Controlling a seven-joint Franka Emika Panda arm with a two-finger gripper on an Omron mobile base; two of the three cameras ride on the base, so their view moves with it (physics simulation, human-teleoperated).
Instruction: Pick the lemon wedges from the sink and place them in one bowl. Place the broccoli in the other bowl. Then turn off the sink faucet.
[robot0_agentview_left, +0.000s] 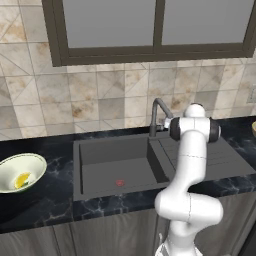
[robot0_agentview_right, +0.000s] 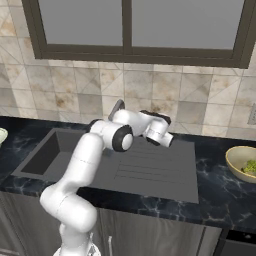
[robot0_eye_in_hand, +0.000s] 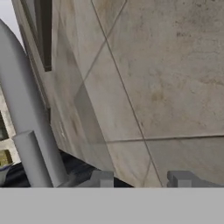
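Tiled wall (robot0_eye_in_hand: 166, 78) close ahead, sink faucet (robot0_eye_in_hand: 26, 131) at 9 o'clock, gripper (robot0_eye_in_hand: 142, 179) part open on nothing, fingertips (robot0_eye_in_hand: 101, 178) cut off, sink (robot0_agentview_left: 117, 167) drained of food.

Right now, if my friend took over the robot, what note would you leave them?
Tool: open, nothing between its fingers, up beside the faucet, facing the tiled wall.
Things: the lemon wedges lie in the bowl left of the sink. The broccoli lies in the bowl right of the sink. I see no food in the sink.
Done: both foods are in their bowls.
Left: the faucet. No stream shows under the spout, but I cannot tell if it is fully off, so check it.
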